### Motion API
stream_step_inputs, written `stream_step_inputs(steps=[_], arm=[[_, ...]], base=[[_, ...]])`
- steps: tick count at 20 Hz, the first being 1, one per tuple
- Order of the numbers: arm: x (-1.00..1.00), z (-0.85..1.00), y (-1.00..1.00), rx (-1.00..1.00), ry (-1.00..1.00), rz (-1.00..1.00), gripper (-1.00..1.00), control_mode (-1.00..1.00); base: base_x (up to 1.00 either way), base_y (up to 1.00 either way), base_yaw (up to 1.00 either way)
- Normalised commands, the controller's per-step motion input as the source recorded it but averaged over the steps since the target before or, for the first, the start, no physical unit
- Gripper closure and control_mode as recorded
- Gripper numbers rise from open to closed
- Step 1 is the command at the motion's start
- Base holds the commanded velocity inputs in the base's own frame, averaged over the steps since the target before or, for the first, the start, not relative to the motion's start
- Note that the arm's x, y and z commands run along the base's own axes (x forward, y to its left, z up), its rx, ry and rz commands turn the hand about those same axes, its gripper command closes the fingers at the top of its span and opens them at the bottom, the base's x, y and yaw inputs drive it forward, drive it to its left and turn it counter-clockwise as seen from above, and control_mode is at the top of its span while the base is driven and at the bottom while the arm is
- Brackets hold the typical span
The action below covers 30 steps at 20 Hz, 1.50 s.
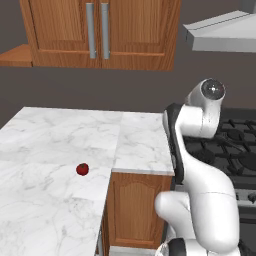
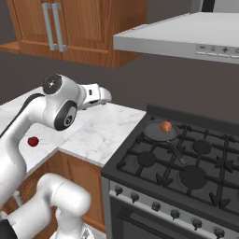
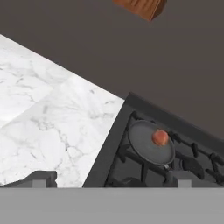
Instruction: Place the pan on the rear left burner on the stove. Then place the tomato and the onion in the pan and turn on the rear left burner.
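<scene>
Since 1 tomato lies alone on the marble desk in the left base view, well apart from the stove, it looks next; glossy, round and light, it may roll, so I would grip across its middle.

From the right base view, 1 pan sits on the rear left burner with 1 onion inside.

Through the hand view, the fingers stand released, holding nothing, high above the desk edge.
</scene>
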Motion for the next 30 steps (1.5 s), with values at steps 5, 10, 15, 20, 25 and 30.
stream_step_inputs(steps=[5,10,15,20,25,30], arm=[[-0.26,-0.36,0.27,-0.01,-0.01,0.03,-1.0,-1.0],[-0.06,-0.65,0.41,-0.02,0.0,0.12,-1.0,-1.0],[-0.11,-0.28,0.19,0.03,0.0,0.05,-1.0,-1.0],[-0.13,-0.08,0.16,0.13,0.0,0.03,-1.0,-1.0],[-0.1,0.0,0.29,0.16,0.0,0.02,-1.0,-1.0],[-0.06,0.0,0.42,0.13,0.0,0.01,-1.0,-1.0]], base=[[0.0,0.0,0.0],[0.0,0.0,0.0],[0.0,0.0,0.0],[0.0,0.0,0.0],[0.0,0.0,0.0],[0.0,0.0,0.0]])
